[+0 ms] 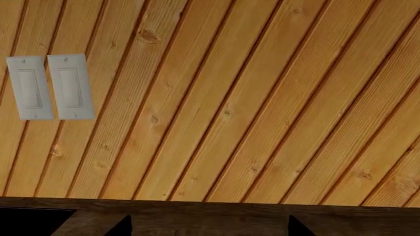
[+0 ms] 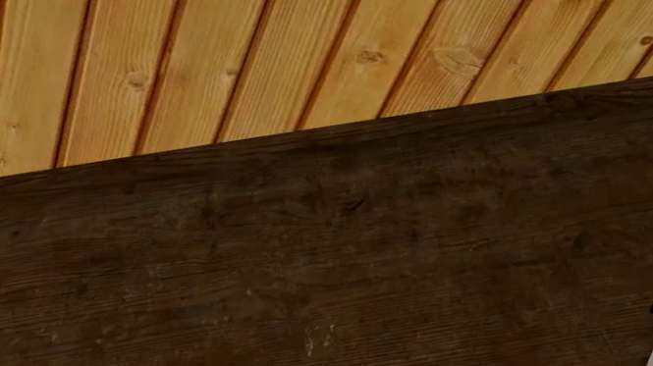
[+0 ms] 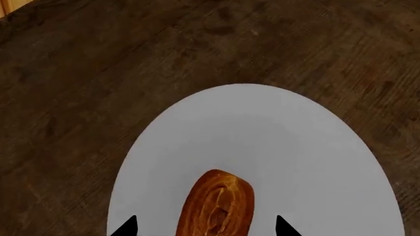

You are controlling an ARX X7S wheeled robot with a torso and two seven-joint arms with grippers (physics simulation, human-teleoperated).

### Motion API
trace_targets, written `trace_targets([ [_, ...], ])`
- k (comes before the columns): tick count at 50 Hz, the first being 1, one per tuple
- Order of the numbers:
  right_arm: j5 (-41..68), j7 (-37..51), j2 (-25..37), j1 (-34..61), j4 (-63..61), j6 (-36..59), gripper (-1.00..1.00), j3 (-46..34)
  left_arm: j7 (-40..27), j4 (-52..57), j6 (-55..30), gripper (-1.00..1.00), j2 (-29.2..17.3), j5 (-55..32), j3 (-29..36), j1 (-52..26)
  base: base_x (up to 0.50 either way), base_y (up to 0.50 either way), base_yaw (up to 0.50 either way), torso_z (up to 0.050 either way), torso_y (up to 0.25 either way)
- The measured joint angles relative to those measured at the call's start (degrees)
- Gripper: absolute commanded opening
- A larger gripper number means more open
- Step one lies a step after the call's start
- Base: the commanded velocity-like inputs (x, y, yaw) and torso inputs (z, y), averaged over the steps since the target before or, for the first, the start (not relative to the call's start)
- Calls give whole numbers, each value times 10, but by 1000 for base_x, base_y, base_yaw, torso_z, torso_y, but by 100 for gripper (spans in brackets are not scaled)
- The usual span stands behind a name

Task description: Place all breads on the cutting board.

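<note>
In the left wrist view, the left tool (image 1: 210, 228) shows only two dark fingertips set wide apart with nothing between them, pointing at a wall of slanted honey-coloured pine planks (image 1: 249, 98) above the dark brown wooden worktop (image 1: 210, 211); two white rocker switches (image 1: 49, 87) sit on that wall.

In the head view the worktop is bare of bread or board, and a corner of the right arm shows at the lower right.

In the right wrist view, the right tool (image 3: 206, 227) hangs spread wide and empty over a round grey-white plate (image 3: 262, 137), its tips either side of an oval orange-brown loaf with a split top (image 3: 217, 204) lying on that plate.

The cutting board is out of sight in every view. Closing off-centre could push the loaf across the smooth plate, or pinch only its tapered end and lose it.
</note>
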Motion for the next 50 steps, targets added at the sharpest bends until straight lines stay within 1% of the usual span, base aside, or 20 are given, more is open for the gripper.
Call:
trace_targets([
  [9,-4,-8,-14,-27,2,-34,100,-9,6,-1,3,100,-1,8,2,4,0,0,0,0,0],
  [27,-12,-34,-16,-71,1,-84,100,-23,19,4,11,100,-3,29,1,16,0,0,0,0,0],
  [50,-15,-65,-28,-111,19,-115,100,-33,24,6,20,100,-8,46,0,33,0,0,0,0,0],
])
